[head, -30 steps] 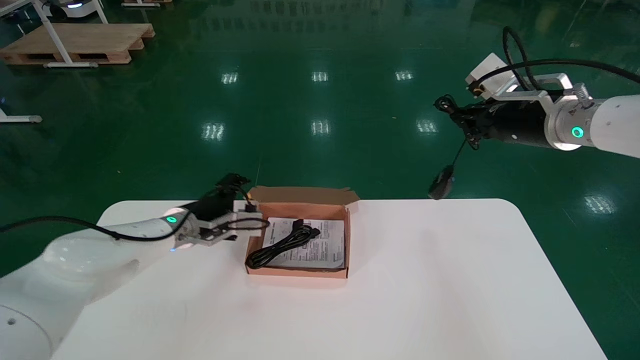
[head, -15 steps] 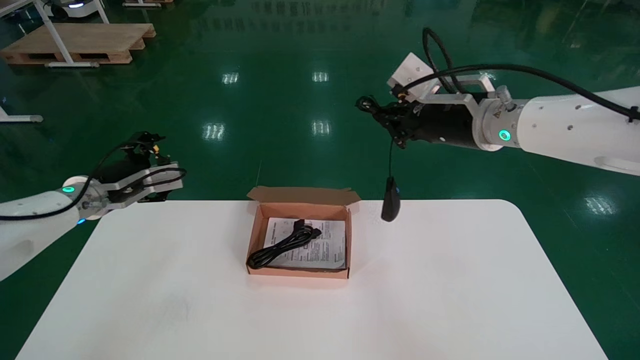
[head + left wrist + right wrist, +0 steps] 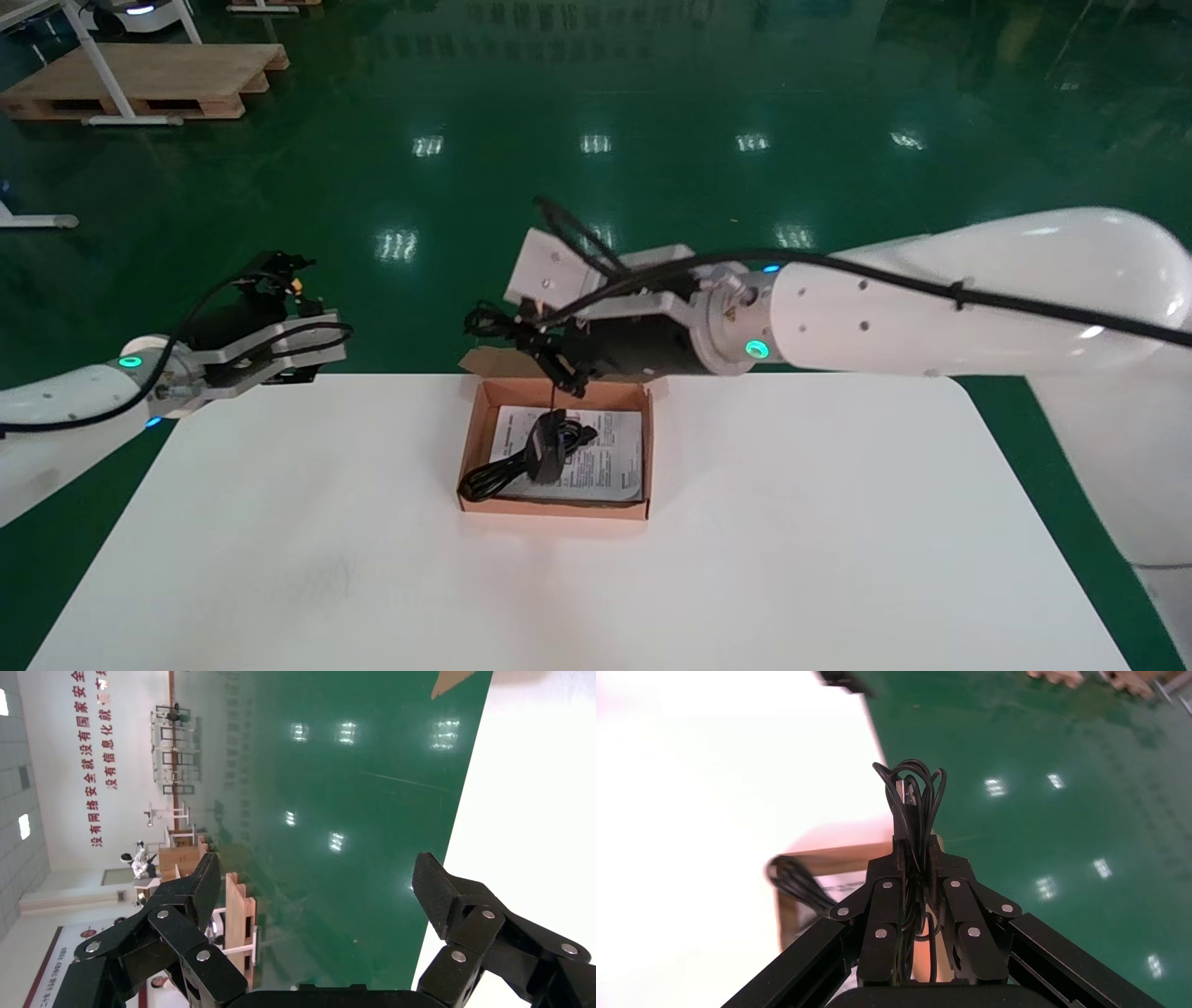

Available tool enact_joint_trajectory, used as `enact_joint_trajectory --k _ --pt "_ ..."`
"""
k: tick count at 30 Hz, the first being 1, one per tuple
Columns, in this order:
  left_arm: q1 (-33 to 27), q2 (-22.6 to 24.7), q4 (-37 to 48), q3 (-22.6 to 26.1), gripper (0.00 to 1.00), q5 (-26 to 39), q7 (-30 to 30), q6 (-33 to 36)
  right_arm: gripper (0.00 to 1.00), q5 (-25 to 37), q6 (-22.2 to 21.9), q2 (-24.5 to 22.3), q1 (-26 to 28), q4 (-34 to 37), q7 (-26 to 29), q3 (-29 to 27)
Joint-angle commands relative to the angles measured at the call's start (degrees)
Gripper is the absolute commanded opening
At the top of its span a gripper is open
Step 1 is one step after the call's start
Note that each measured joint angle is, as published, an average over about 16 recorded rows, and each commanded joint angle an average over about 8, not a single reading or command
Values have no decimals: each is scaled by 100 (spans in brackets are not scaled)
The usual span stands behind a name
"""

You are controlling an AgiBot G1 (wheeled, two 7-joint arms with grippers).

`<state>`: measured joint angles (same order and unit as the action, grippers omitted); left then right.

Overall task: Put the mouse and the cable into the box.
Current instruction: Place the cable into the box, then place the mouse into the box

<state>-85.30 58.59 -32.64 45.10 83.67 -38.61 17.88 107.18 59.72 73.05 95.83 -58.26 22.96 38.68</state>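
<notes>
Right gripper (image 3: 538, 349) dangles mouse (image 3: 543, 445) over box (image 3: 554, 508), above cable (image 3: 484, 483).

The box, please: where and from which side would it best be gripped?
Probably its near wall, from above: the box lies open, walls thin and upright. Right gripper holds the mouse by its cord above it; left gripper idles near the table's far left corner.

White round-cornered table (image 3: 745, 559), one open cardboard box (image 3: 559, 509) near the middle of its far edge.
</notes>
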Motion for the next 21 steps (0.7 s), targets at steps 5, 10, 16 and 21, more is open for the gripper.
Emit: enact_joint_trajectory --k 5,10,16,21 --pt "26 -94 -215 170 100 239 441 -64 0 33 190 153 -267 -379 -2 213" --pt "31 -156 -357 297 100 445 789 -105 0 22 250 125 -209 -382 224 184" --pt "30 -219 -499 429 100 691 1179 -142 0 -138 408 81 -23 -237 290 103" --pt "27 -263 -601 522 100 894 1484 -165 0 -140 413 100 -82 -265 181 143"
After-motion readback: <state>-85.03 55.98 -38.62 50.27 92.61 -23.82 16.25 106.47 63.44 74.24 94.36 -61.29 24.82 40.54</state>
